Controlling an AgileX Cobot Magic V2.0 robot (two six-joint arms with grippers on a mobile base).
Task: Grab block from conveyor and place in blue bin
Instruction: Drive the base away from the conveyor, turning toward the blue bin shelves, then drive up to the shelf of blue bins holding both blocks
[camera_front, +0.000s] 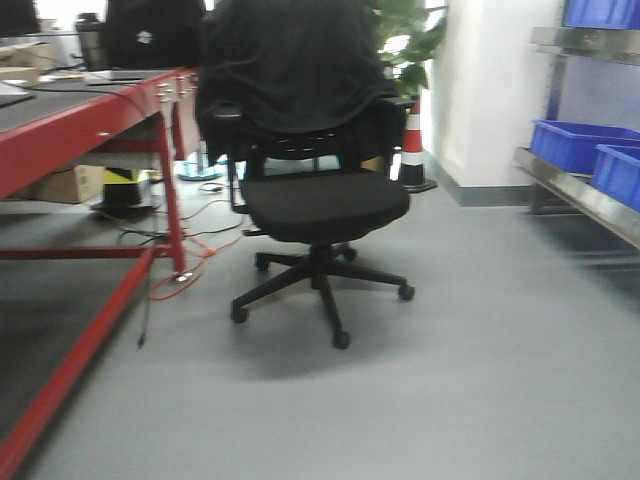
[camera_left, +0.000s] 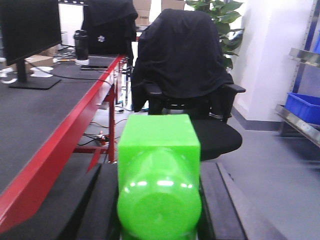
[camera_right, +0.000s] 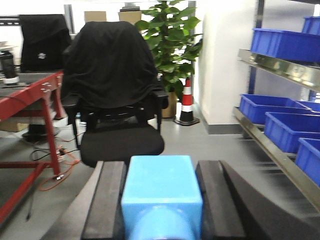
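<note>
In the left wrist view, a bright green block (camera_left: 159, 145) with a rounded bulge on its near end sits between the black fingers (camera_left: 102, 200). My left gripper (camera_left: 159, 167) is shut on it. In the right wrist view, a light blue block (camera_right: 162, 182) is clamped between two black fingers (camera_right: 111, 195) of my right gripper (camera_right: 162, 165). Both blocks are held off the floor. Blue bins (camera_right: 267, 107) stand on a metal shelf at the right, and the same bins (camera_front: 580, 143) show in the front view. The conveyor is out of view.
A black office chair (camera_front: 320, 200) draped with a dark jacket stands straight ahead on the grey floor. A red-framed workbench (camera_front: 80, 125) runs along the left, with cables under it. A striped traffic cone (camera_front: 412, 150) and a potted plant (camera_right: 170, 40) stand behind the chair.
</note>
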